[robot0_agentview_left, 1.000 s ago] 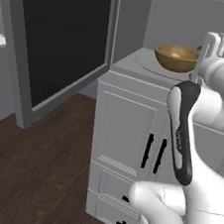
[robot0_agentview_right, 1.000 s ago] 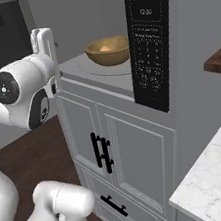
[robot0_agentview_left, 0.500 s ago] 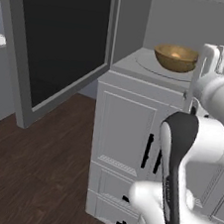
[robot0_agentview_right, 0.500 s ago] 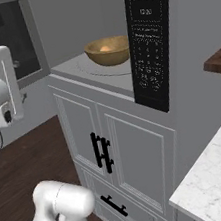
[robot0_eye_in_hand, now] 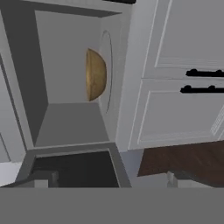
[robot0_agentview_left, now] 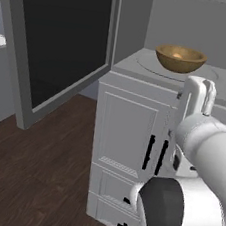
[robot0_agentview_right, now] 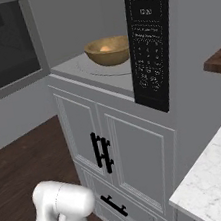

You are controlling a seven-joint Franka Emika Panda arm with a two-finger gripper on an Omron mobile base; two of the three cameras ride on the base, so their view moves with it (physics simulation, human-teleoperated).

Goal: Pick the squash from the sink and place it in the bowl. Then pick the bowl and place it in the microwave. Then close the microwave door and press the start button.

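- Golden-brown wooden bowl [robot0_agentview_left: 180,59] sits on the pale turntable [robot0_agentview_right: 107,68] inside the microwave [robot0_agentview_right: 78,67]; a small orange patch inside it, most likely the squash [robot0_agentview_right: 105,48].
- Microwave door [robot0_agentview_left: 58,47] stands swung wide, dark glass facing the room.
- Gripper [robot0_agentview_left: 198,97] sits just outside the cavity mouth, in front of the cabinet [robot0_agentview_left: 132,137]. I cannot tell whether its fingers are spread or together; no object shows between the tips in the hand view.
- I judge the step in hand is closing the door; start button on the black control panel [robot0_agentview_right: 149,40] follows.
- Risk: a push near the hinge side could stall the door short of latching.
- Risk: the arm's elbow clipping the cabinet handles [robot0_agentview_right: 102,153] while swinging round the door.
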